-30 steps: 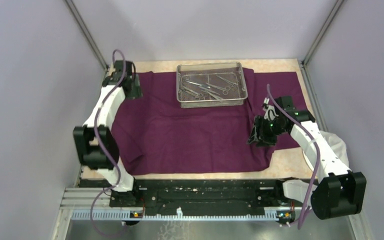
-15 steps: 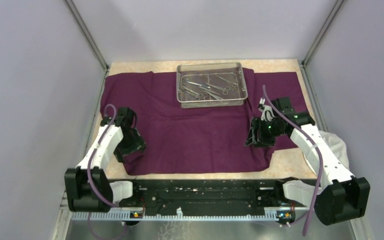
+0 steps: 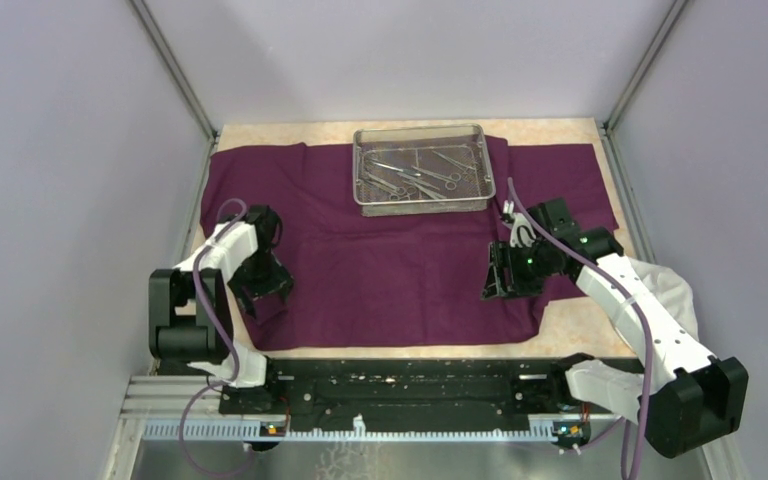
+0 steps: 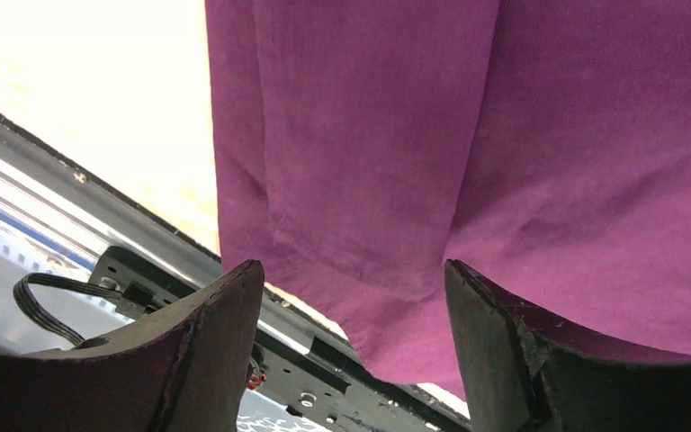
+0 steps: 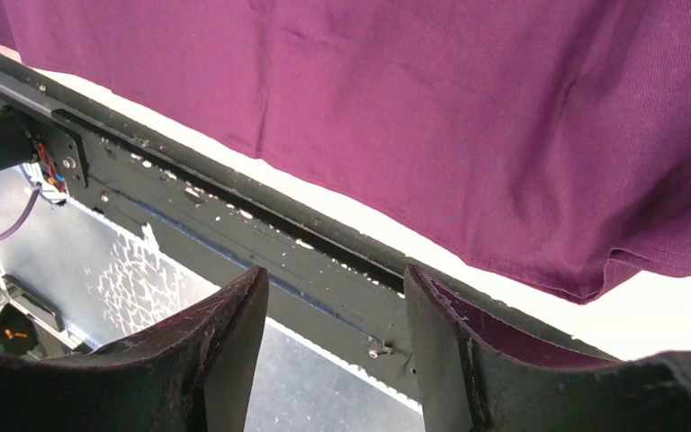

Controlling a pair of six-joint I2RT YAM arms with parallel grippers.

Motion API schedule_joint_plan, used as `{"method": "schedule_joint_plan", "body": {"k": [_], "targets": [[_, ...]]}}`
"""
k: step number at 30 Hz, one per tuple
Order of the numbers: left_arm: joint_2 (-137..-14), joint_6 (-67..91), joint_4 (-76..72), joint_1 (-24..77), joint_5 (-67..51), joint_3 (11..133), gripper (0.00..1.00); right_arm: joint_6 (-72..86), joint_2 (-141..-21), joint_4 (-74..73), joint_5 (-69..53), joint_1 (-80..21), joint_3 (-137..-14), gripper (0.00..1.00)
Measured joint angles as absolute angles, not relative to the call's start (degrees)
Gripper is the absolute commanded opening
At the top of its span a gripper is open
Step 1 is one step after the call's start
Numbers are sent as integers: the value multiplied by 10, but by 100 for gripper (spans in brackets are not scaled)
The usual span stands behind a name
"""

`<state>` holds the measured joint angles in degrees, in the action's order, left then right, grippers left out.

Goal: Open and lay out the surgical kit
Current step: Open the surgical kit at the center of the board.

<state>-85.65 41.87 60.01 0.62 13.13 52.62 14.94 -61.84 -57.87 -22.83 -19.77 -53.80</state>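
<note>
The left pincer (image 3: pixel 263 293) is low over the near left corner of the big purple cloth (image 3: pixel 390 260). Its two fingers (image 4: pixel 207 346) stand wide apart. Nothing is between them. From its own camera I see the cloth right under the gap, with a soft fold running down it. I cannot tell if the tips touch the cloth.

The right pincer (image 3: pixel 495 280) is over the near right part of the same cloth. Its fingers (image 5: pixel 211 351) are apart too, but not as wide as the left ones. It holds nothing. Just past its tips are the near edge of the cloth and one cloth corner, a bit to the right of the gap. Below that edge is a strip of light table (image 3: pixel 580 325) and then the black rail (image 3: pixel 410 375).

The cloth is spread flat and fills most of the table between the two pincers and far past them.

The silver wire tray (image 3: pixel 421 205) stands on the far part of the cloth. It is well away from both pincers, farther back than each, to the right of the left one and to the left of the right one. The thin steel tools (image 3: pixel 415 172) lie inside the tray in a loose heap. I cannot count them from here.

A white cloth (image 3: pixel 665 285) lies to the right of the right pincer, partly under that arm.
</note>
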Motion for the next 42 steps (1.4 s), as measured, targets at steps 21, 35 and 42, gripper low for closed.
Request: {"method": "schedule_joint_plan", "body": {"k": [21,35,42], "targets": [[-848,411,646,-166,249,590,39,149,-619,-578,-216,-198,-538,59],[-704,419,665,-276,431,669,80,149,-631,-579,-199,-198,-538,60],[-631,286,494,-265,231,522,95,150,-672,-580,-203,-198,-550,58]]}}
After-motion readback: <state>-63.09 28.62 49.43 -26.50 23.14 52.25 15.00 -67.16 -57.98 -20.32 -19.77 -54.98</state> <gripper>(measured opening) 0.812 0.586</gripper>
